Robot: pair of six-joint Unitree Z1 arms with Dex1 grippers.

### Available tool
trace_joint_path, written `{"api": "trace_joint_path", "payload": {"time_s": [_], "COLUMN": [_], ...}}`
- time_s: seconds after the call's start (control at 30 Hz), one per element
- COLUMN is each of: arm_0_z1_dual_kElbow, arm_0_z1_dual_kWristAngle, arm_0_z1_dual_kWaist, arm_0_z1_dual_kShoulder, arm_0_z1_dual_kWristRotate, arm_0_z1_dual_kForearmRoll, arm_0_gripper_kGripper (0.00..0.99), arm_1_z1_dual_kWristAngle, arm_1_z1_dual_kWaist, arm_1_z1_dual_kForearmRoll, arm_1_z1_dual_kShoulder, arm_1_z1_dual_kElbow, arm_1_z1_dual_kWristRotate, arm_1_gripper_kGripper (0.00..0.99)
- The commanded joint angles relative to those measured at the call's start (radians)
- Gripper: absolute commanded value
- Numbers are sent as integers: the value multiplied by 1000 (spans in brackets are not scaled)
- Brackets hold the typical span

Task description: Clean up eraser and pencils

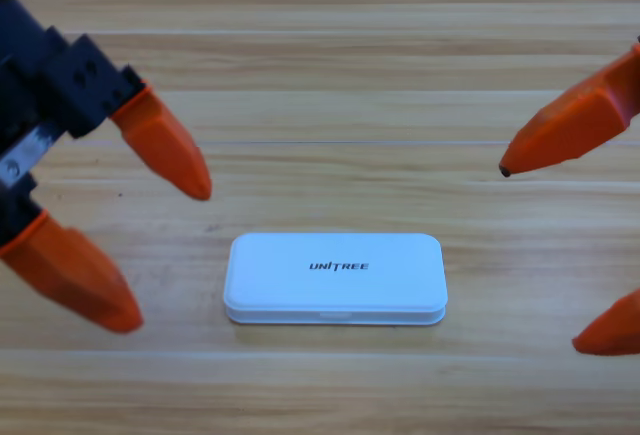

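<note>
Trouble looks unlikely now, I judge: the smooth white rounded plastic case (335, 278) is lying shut on the wood-grain bench (330, 55), eraser and pencils nowhere showing, presumably inside. Flanking it, left tool (170, 260) and right tool (540, 255) are both hanging spread apart; a careless sweep could knock the case.
</note>
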Motion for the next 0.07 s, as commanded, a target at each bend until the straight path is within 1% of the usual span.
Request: {"api": "trace_joint_path", "payload": {"time_s": [0.03, 0.07], "arm_0_z1_dual_kElbow": [57, 58], "arm_0_z1_dual_kWristAngle": [-2, -2], "arm_0_z1_dual_kWaist": [-40, -40], "arm_0_z1_dual_kShoulder": [-7, -7], "arm_0_z1_dual_kWristRotate": [-12, -13], "arm_0_z1_dual_kForearmRoll": [-32, -33], "arm_0_gripper_kGripper": [990, 990], "arm_1_z1_dual_kWristAngle": [19, 19], "arm_1_z1_dual_kWaist": [-29, -29], "arm_1_z1_dual_kForearmRoll": [-16, -16], "arm_1_z1_dual_kShoulder": [3, 3], "arm_1_z1_dual_kElbow": [37, 37], "arm_1_z1_dual_kWristRotate": [5, 5], "arm_1_gripper_kGripper": [943, 943]}}
